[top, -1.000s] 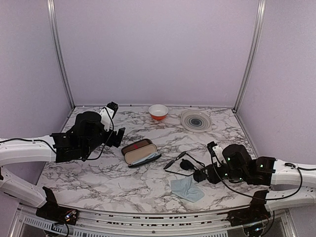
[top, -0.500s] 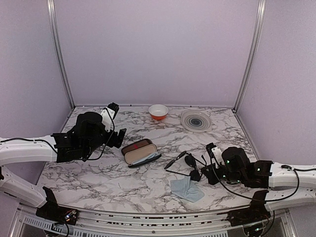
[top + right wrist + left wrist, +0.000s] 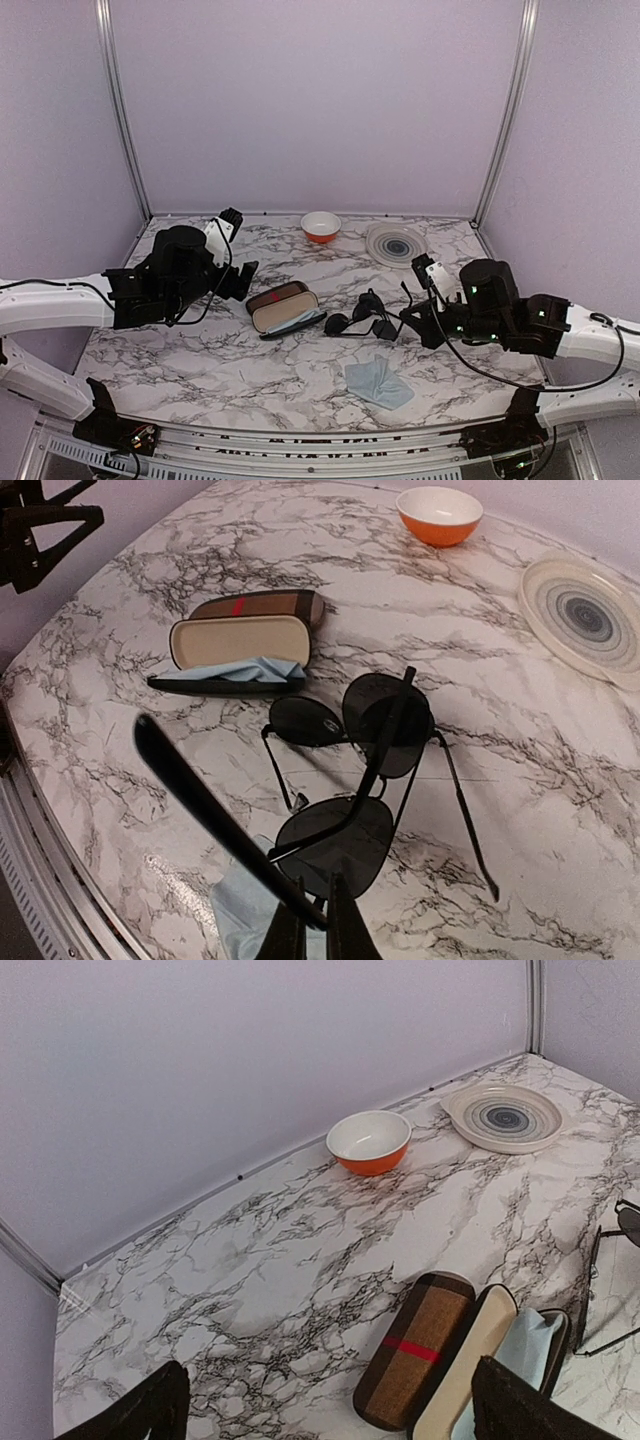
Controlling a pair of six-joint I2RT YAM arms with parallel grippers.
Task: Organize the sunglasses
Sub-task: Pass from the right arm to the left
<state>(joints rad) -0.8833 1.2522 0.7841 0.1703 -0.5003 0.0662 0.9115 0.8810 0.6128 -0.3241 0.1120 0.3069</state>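
Marbled tabletop, lilac walls; right gripper pinches the sunglasses, left gripper spread.

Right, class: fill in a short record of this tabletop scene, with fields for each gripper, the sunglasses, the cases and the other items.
Left gripper: open, empty
Right gripper: shut on the sunglasses
Black case: open, pale blue cloth inside
Brown plaid case: beside the black case
Second blue cloth: loose on the marble table, near edge
Far side: orange bowl, ringed plate
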